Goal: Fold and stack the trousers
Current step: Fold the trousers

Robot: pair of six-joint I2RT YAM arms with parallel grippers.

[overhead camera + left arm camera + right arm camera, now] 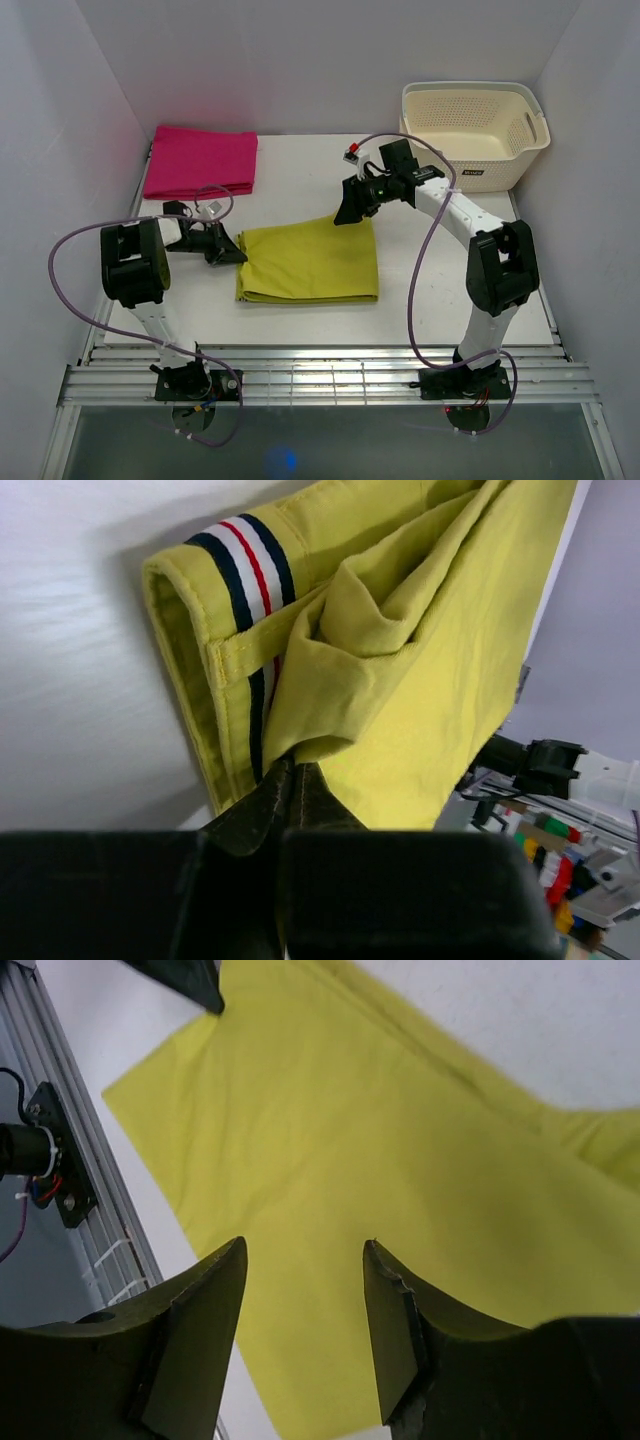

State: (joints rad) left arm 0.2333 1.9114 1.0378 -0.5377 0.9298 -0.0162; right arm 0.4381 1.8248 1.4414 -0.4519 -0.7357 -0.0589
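Left gripper [292,780] is clamped on the trousers [310,265] at their left waistband corner. Right gripper [305,1252] hovers over the far edge, jaws apart, holding nothing. A fold seems under way; next, the right must grasp that edge.

Bright, even light, soft shadows on the tabletop [300,180]; left pincer [290,790] sits dark, blurred up close.

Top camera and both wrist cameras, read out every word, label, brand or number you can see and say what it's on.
No text can be read in any view.
On the cream perforated plastic basket, a small dark label on its front wall: too small to read.
A small red and white tag left of that basket: too small to read.
On the yellow-green fabric trousers, a navy, white and red striped band: no lettering.
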